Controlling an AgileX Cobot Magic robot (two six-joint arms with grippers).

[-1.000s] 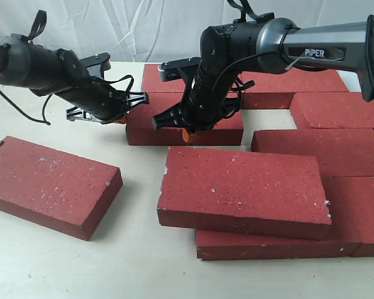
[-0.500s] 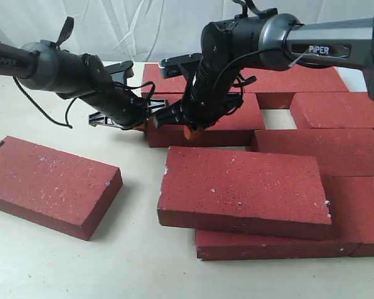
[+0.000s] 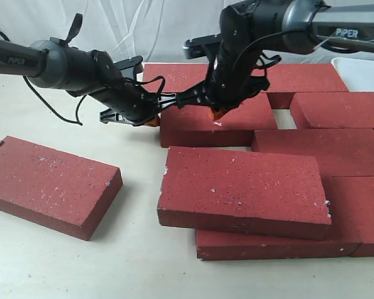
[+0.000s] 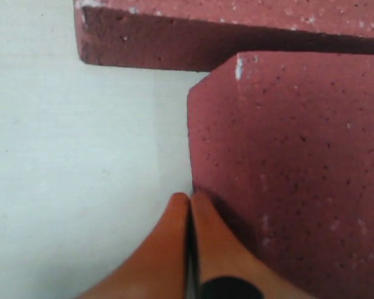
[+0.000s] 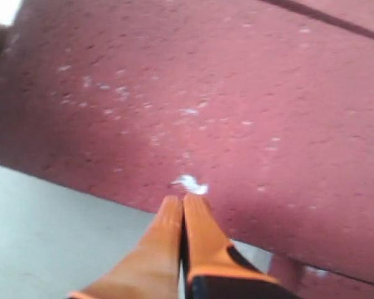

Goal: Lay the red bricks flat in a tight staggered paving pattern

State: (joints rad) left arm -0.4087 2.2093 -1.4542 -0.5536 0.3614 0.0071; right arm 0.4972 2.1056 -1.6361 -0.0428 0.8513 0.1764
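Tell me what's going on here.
Two robot arms are laying red bricks into a staggered pattern. The left gripper, shut, is set against the left end of a second-row brick; the right gripper, also shut, points down at its top. A loose brick lies apart at left, and a tilted brick rests on the front ones.

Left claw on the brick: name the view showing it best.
Left wrist view: the left claw, shut, touches the brick at its end, close up. Exterior view shows it small, side-on. Right wrist view shows only a bit of it, at the left edge.
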